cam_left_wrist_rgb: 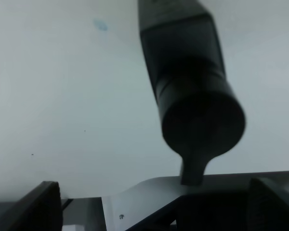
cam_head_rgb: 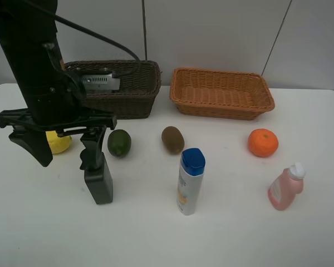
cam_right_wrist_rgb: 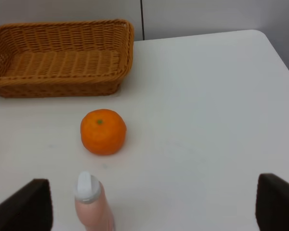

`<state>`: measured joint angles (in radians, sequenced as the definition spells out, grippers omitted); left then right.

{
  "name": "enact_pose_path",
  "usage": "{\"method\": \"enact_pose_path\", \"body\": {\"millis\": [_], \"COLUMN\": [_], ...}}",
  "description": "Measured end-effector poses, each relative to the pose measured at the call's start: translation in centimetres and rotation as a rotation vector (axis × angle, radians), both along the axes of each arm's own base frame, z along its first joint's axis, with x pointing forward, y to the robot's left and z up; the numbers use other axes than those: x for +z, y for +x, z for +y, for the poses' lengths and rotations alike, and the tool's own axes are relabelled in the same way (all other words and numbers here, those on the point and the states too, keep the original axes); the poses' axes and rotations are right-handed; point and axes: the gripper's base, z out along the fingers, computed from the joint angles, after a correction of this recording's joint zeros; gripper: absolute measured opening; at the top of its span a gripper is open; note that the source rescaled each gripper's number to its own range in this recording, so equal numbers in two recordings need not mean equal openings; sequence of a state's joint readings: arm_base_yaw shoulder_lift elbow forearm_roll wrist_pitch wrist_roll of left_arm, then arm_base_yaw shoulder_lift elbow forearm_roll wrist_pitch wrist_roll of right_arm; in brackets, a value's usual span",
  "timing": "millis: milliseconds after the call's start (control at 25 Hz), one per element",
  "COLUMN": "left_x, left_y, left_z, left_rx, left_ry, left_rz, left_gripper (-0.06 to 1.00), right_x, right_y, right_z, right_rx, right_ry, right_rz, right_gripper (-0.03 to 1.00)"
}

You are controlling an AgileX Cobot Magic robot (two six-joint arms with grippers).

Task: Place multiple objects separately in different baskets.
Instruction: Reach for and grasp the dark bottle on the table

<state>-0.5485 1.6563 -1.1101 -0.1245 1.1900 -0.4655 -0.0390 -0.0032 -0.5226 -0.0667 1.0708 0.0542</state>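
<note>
My left gripper point(cam_head_rgb: 65, 160) is open and hangs over the dark green pump bottle point(cam_head_rgb: 100, 182), which stands on the table; its pump top is at one finger point(cam_head_rgb: 92, 146). In the left wrist view the bottle point(cam_left_wrist_rgb: 192, 91) fills the middle between the open fingers point(cam_left_wrist_rgb: 44, 207). The lemon point(cam_head_rgb: 59, 143), dark green fruit point(cam_head_rgb: 119, 142), kiwi point(cam_head_rgb: 172, 139), orange point(cam_head_rgb: 263, 142), white blue-capped bottle point(cam_head_rgb: 190, 181) and pink bottle point(cam_head_rgb: 286, 187) stand on the table. My right gripper point(cam_right_wrist_rgb: 154, 211) is open short of the pink bottle point(cam_right_wrist_rgb: 92, 204) and the orange point(cam_right_wrist_rgb: 103, 131). The flat green block is out of view.
The dark brown basket point(cam_head_rgb: 134, 99) stands at the back left, behind my left arm, with a cable running over it. The light orange-tan basket point(cam_head_rgb: 221, 105) stands at the back right and also shows in the right wrist view point(cam_right_wrist_rgb: 62, 86). The table's right edge point(cam_right_wrist_rgb: 279, 53) is near.
</note>
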Motion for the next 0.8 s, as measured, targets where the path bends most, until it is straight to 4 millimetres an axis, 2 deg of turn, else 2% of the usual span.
{"method": "enact_pose_path", "body": {"millis": [200, 400, 520, 800], "left_x": [-1.9, -2.1, -2.7, -7.2], "left_y": [-0.1, 1.0, 1.4, 2.3], "left_z": [0.1, -0.7, -0.9, -1.4], "left_rx": [0.057, 0.095, 0.101, 0.107], "left_ry": [-0.025, -0.112, -0.118, -0.056], "left_rz": [-0.069, -0.186, -0.197, -0.111], "left_gripper": [1.0, 1.0, 1.0, 1.0], "right_x": [0.0, 0.0, 0.0, 0.0], "right_y": [0.0, 0.0, 0.0, 0.0], "right_z": [0.0, 0.0, 0.0, 0.0], "right_rx": [0.0, 0.0, 0.0, 0.0], "right_ry": [0.0, 0.0, 0.0, 0.0], "right_rz": [0.0, 0.0, 0.0, 0.0], "right_gripper": [1.0, 1.0, 1.0, 1.0]}}
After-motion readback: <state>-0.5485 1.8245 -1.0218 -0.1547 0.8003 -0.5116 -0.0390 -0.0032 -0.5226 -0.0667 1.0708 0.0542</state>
